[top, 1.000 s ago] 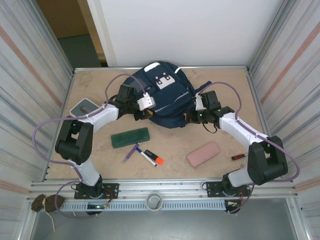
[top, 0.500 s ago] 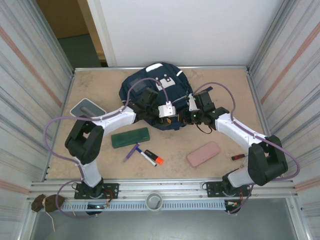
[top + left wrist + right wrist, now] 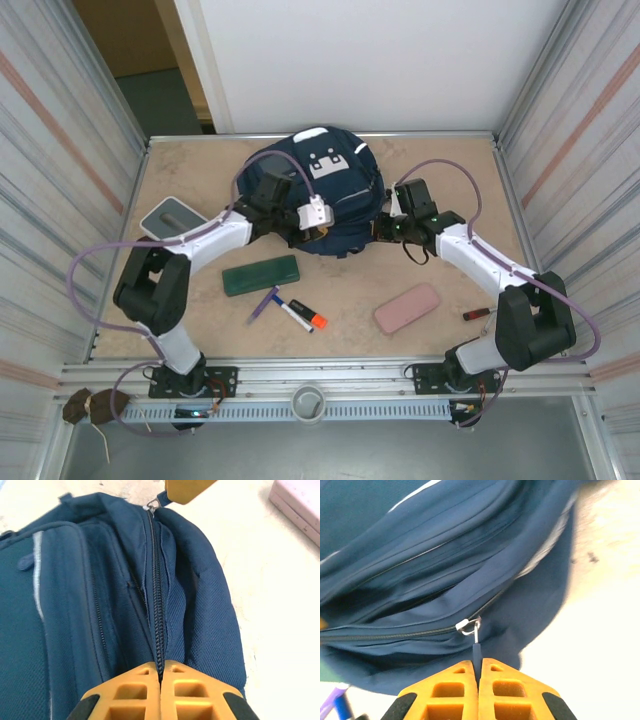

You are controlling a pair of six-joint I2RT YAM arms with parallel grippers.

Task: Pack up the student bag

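Now that the left gripper [image 3: 160, 672] has snapped shut on the zipper [image 3: 156, 600] seam, apparently pinching fabric, the right gripper [image 3: 478, 666] pinches the pull tab [image 3: 476, 647]. The student bag [image 3: 335, 190] lies far-centre on the table [image 3: 460, 180], zip closed and braced for opening.

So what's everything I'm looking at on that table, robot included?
student bag: one, navy, far middle of table
flat device: one, grey, left side
pencil case: one, green, before the bag
pen: one, purple, middle
marker: one, black with orange cap, beside the pen
pouch: one, pink, right of middle
small stick: one, red and black, right side
left gripper: one, yellow fingers, shut on the student bag's zip seam
right gripper: one, yellow fingers, shut on the zipper pull
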